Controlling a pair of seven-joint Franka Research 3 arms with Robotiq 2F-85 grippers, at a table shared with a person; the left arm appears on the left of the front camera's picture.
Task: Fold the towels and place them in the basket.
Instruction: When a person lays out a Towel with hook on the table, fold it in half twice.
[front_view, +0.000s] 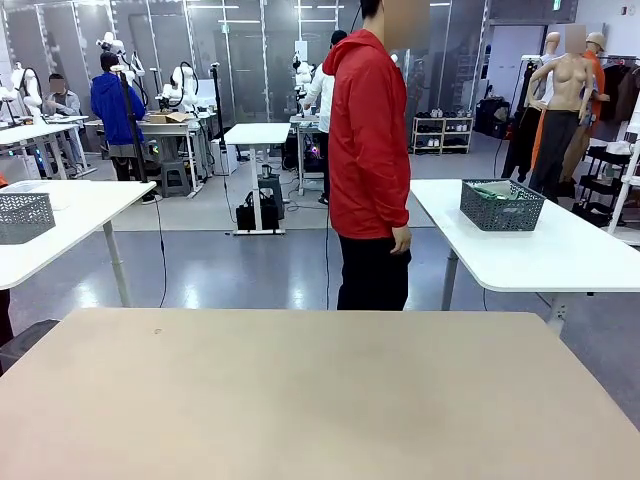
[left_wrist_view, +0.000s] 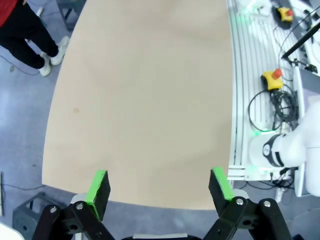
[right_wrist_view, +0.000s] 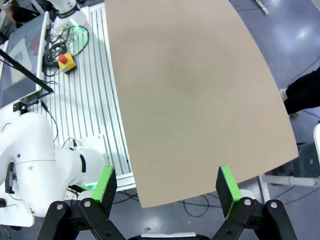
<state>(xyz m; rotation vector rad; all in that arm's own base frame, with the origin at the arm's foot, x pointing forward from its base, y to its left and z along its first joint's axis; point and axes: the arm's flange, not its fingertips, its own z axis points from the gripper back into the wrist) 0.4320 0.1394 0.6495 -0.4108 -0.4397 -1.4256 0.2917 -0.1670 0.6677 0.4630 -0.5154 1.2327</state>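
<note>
Hanging spread wide over opposite side edges of one tan tabletop (front_view: 300, 400): left gripper (left_wrist_view: 159, 175), right gripper (right_wrist_view: 166, 172). Standing beyond far edge: one person (front_view: 368, 150).

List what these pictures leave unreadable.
- Front view: the contents of the dark basket are too small to identify.
- Front view: the grey basket is cut off by the left edge.
- Left wrist view: the person is cut off above the legs by the top edge.
</note>
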